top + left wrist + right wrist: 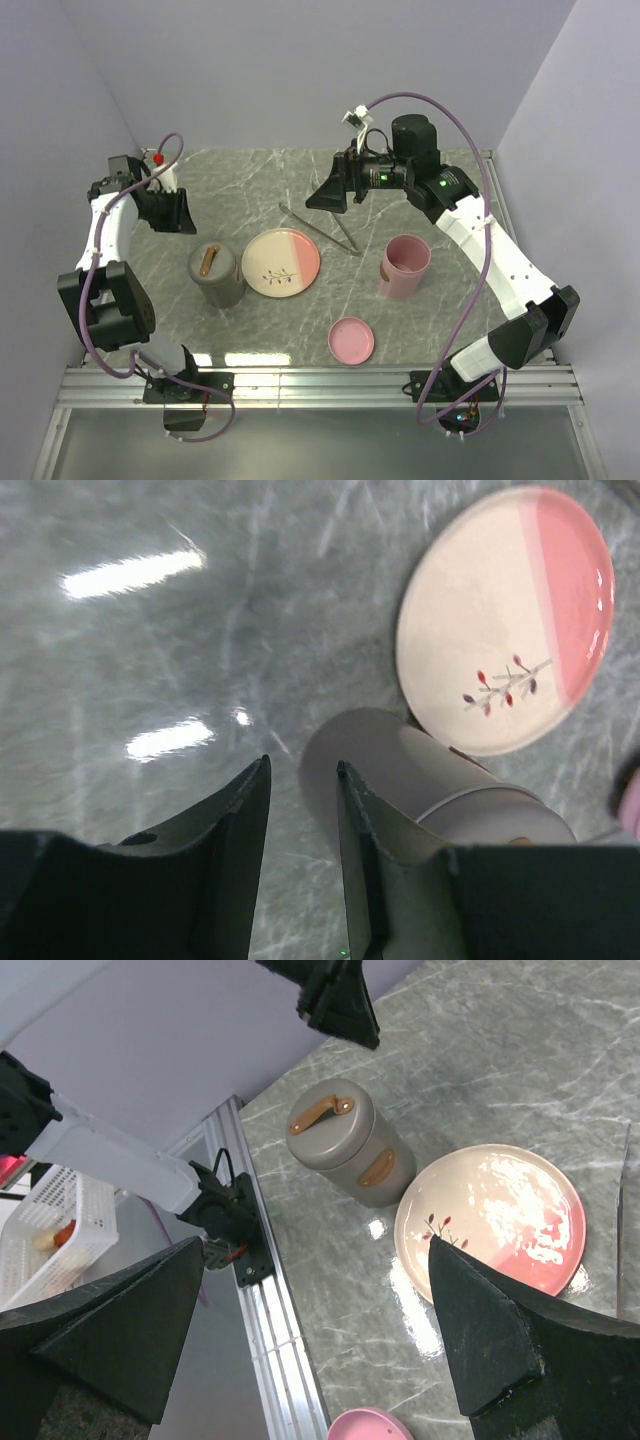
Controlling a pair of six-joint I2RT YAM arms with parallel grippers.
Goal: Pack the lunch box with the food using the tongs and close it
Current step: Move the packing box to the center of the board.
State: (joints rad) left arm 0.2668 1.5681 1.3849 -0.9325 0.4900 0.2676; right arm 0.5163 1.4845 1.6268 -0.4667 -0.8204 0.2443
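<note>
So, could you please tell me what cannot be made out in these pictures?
Grey container contents: every view, it is closed.
Tongs: right wrist view, mostly cut off by the right edge.
Pink cup inside: top view, too small and shadowed.
White basket items: right wrist view, too small to name.

arms — white shells, black joints | purple cables | left gripper, right gripper: black

Long, thin silver metal tongs lie flat near the middle of the bench. Their joined end points toward the right edge and the arms spread toward the far-left corner. A pink cylindrical lunch box stands upright and open just right of them. Its round pink lid lies flat by the near edge.
</note>
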